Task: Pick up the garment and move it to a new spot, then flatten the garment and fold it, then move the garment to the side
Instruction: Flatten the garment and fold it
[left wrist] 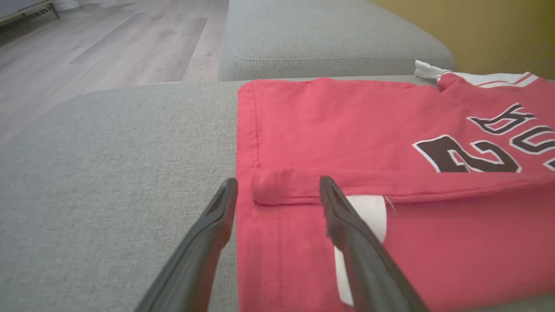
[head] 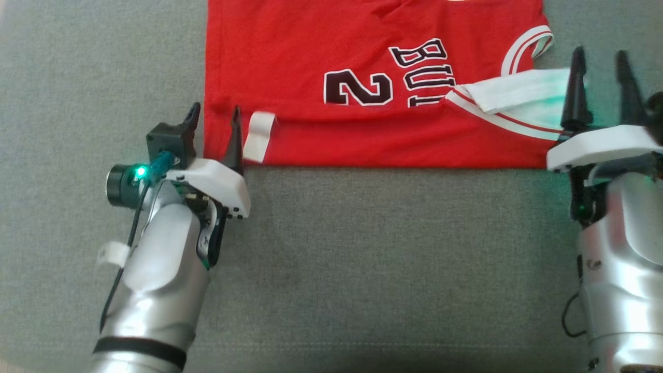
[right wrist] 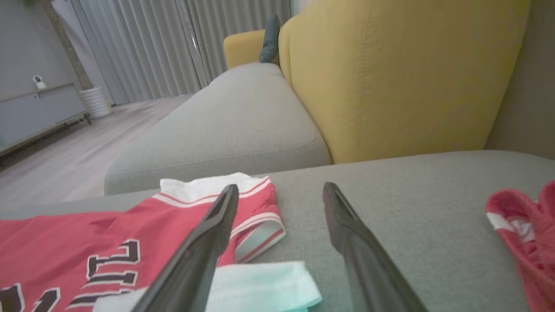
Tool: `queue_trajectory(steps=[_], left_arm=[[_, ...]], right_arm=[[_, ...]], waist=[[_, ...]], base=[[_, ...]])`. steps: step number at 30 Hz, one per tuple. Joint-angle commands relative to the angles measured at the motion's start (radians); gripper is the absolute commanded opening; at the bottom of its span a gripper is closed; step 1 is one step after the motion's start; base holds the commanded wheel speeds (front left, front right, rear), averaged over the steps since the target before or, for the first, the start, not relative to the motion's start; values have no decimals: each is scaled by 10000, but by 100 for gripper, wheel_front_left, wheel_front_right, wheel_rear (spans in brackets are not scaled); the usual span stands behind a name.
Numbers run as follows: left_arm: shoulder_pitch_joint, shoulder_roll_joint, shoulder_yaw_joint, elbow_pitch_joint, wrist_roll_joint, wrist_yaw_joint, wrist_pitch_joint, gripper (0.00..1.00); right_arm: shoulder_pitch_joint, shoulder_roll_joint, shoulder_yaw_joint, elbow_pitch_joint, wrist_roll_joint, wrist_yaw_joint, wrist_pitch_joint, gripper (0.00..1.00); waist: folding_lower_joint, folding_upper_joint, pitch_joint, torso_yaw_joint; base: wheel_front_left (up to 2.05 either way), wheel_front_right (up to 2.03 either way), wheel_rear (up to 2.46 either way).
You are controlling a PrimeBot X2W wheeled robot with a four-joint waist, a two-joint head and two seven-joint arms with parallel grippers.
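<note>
Red basketball jersey with white trim and dark numerals (head: 362,124) lies folded flat on the grey fabric sofa cushion (head: 362,259), toward 12 o'clock. Left gripper (head: 215,111), jaws apart, straddles its 7 o'clock corner. Right gripper (head: 600,57), spread and empty, stands at its 3 o'clock edge. A crumpled red cloth (right wrist: 524,234) lies further out, well apart.

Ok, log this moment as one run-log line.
jersey: folded, flat on grey cushion | left gripper: open, at hem corner | right gripper: open, at armhole end | held: nothing
</note>
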Motion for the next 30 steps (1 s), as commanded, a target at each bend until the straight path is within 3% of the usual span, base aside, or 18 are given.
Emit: queue_trajectory(steps=[1, 9, 18, 30], left_arm=[[290, 208, 409, -511, -106, 142, -61, 100], [1764, 208, 356, -1191, -835, 405, -61, 100], [1852, 208, 260, -1239, -960, 467, -61, 100], [1448, 208, 436, -608, -1479, -190, -61, 100]], right_arm=[[183, 53, 76, -698, 131, 21, -102, 100], [2276, 209, 18, -1496, 432, 21, -108, 100], [2124, 276, 227, -698, 710, 21, -109, 100], [1348, 290, 830, 790, 893, 21, -110, 100]], waist=[[-1, 0, -16, -8], [-1, 0, -148, -92], [-1, 0, -104, -141], [-1, 0, 96, -168]], base=[[0, 0, 0], [0, 0, 0], [0, 0, 0], [0, 0, 0]])
